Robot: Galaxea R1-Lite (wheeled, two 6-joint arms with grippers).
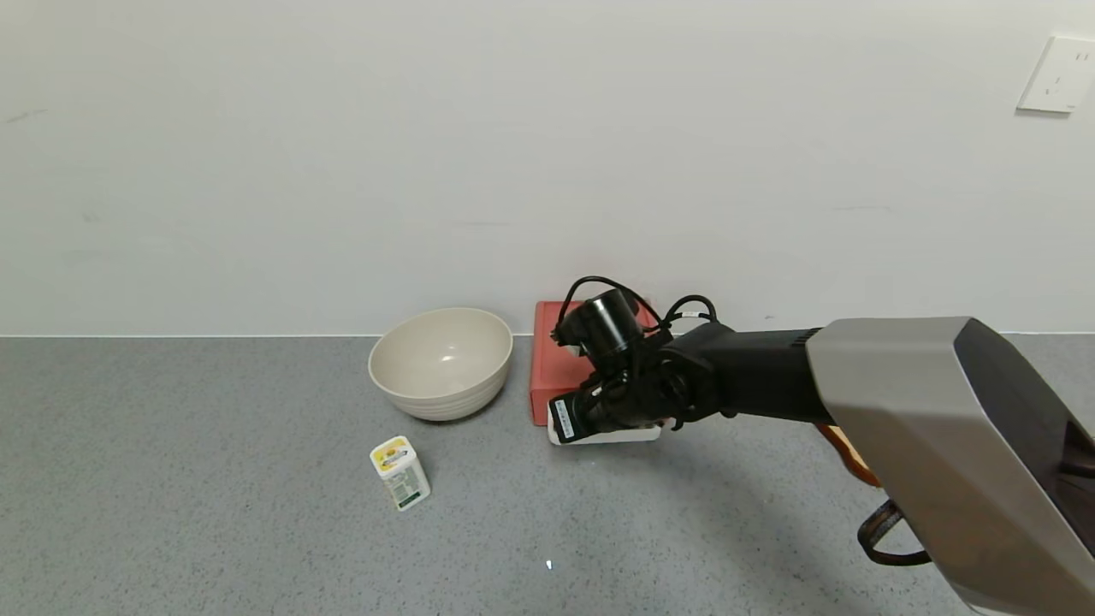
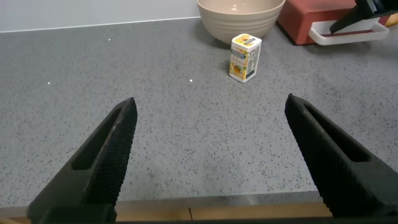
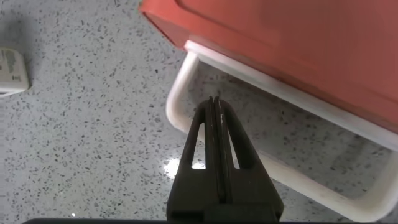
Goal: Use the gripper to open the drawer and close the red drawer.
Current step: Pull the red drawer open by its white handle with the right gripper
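Speckled grey countertop [image 1: 214, 547], white wall [image 1: 428, 154], right claw [image 3: 214, 106] closed, empty, inside drawer [image 1: 556, 364] handle [image 3: 180, 93]

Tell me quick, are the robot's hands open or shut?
Left gripper: open, empty, over the counter.
Right gripper: shut, holding nothing, tip inside the drawer handle loop.

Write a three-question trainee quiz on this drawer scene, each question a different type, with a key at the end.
1. True or false: the right claw is shut, its tips inside the white loop handle of the red drawer.
2. Which stands nearest the beige bowl? A) the small white carton B) the wall socket C) the left claw
3. Fill in: the left claw is ____, hovering over bare grey counter.

Key: 1 true; 2 A; 3 open
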